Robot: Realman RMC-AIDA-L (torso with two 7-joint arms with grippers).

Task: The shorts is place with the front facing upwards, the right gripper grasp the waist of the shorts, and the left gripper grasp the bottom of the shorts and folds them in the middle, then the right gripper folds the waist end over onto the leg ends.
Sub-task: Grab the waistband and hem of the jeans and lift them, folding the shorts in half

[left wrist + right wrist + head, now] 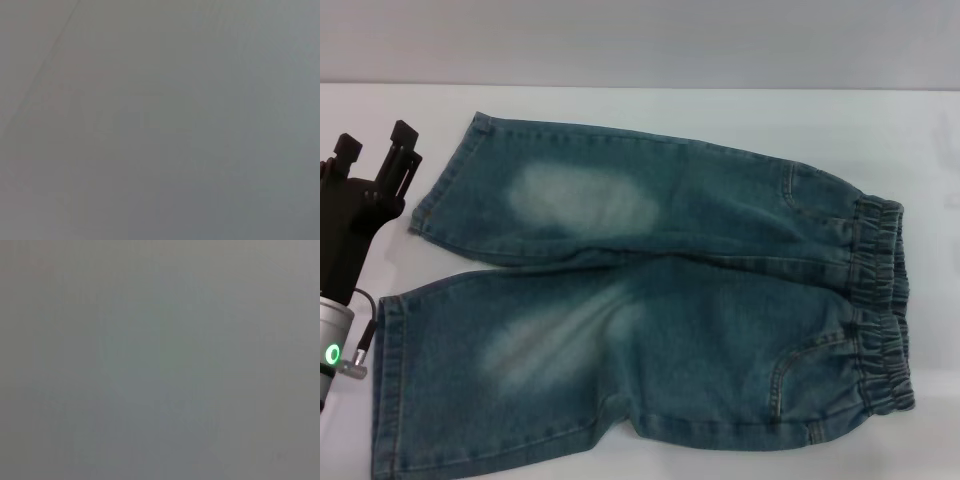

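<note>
The blue-green denim shorts (pixel 660 300) lie flat on the white table, front up, with pale thigh patches. The ruched waist of the shorts (pixel 878 300) is at the right. The bottom of the shorts, two flat leg hems (pixel 388 385), points left, the far hem (pixel 445 180) sitting higher. My left gripper (pixel 375 155) hovers at the far left, just beside the far leg hem, open with nothing between its prongs. The right gripper is out of view. Both wrist views show only blank grey.
The white table (pixel 650 115) runs beyond the shorts to a grey wall at the back. Bare table shows to the right of the waist and left of the hems.
</note>
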